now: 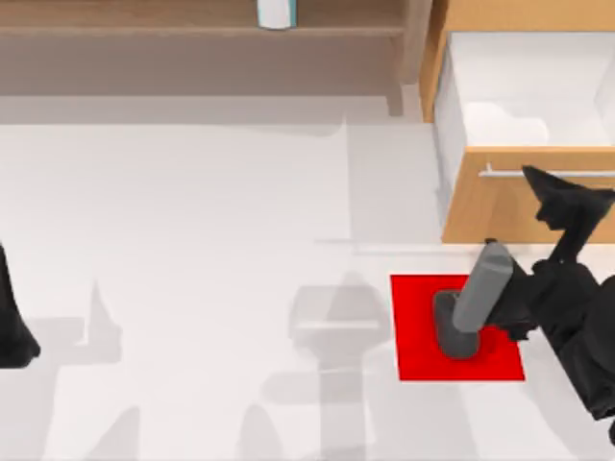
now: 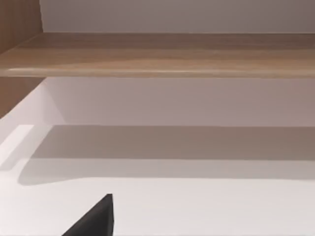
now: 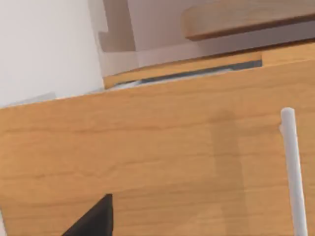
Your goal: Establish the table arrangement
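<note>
The white table (image 1: 192, 211) spreads across the top view. At its right lies a red mat (image 1: 423, 355). On the mat stands a dark grey computer mouse. My right gripper (image 1: 543, 187) hovers by the wooden drawer front (image 1: 490, 206), close to its white handle (image 1: 504, 174). The right wrist view faces that drawer front (image 3: 172, 157) and handle (image 3: 294, 172) from close up, with one black fingertip (image 3: 93, 221) showing. My left arm (image 1: 14, 331) is parked at the table's left edge.
The drawer (image 1: 519, 91) at the back right is pulled out, showing a white inside. A wooden shelf (image 1: 144, 29) runs along the back with a pale cylinder (image 1: 276, 12) on it. The left wrist view faces this shelf (image 2: 157, 54) over bare tabletop (image 2: 197, 206).
</note>
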Action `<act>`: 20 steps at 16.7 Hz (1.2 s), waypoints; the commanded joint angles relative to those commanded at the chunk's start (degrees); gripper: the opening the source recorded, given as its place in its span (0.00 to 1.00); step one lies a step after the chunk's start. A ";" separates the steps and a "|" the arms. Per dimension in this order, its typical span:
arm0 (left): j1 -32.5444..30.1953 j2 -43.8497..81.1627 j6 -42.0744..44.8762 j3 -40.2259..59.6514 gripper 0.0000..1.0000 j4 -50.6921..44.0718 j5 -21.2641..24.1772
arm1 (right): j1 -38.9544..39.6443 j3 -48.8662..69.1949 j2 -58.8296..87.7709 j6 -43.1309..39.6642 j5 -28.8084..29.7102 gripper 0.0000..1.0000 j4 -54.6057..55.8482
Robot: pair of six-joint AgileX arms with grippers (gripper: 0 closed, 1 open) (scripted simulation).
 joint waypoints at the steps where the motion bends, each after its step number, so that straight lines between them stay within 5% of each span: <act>1: 0.00 0.00 0.00 0.00 1.00 0.00 0.00 | -1.95 -0.82 0.96 -3.28 0.81 1.00 3.46; 6: 0.00 0.00 0.00 0.00 1.00 0.00 0.00 | -9.00 -2.48 4.19 -12.95 3.46 1.00 13.34; 20: 0.00 0.00 0.00 0.00 1.00 0.00 0.00 | -11.54 2.88 5.27 -13.36 1.39 1.00 9.30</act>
